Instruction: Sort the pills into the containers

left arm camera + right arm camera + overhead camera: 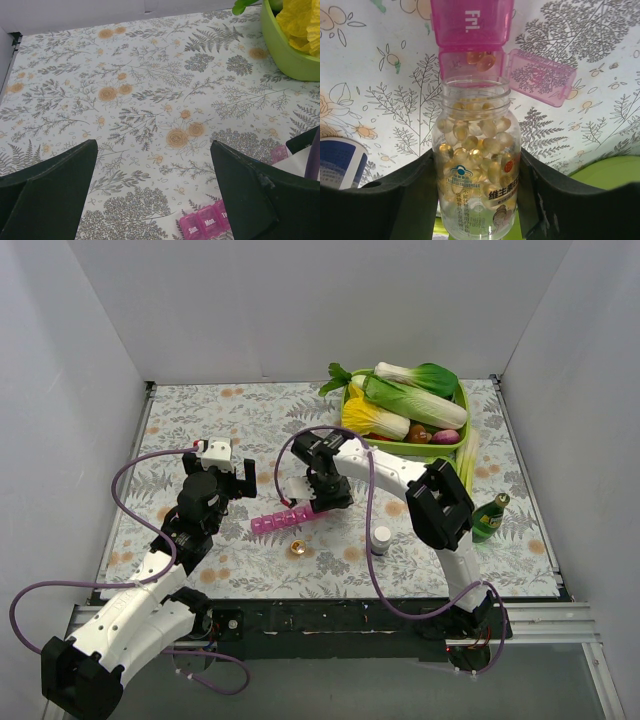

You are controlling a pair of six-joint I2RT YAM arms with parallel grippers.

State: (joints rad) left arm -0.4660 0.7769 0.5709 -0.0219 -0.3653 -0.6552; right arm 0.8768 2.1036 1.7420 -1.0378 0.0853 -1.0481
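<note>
Firmly, right fingers (405,200) clamp the pill bottle (476,165); left fingers (50,185) gape.

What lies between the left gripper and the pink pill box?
Only bare flowered tablecloth. The left wrist view shows it: the open left gripper hangs over cloth, and the pill box lies near its right finger.

pill bottle (476,165) base cut off below, pink organiser (471,22) cropped above
</note>
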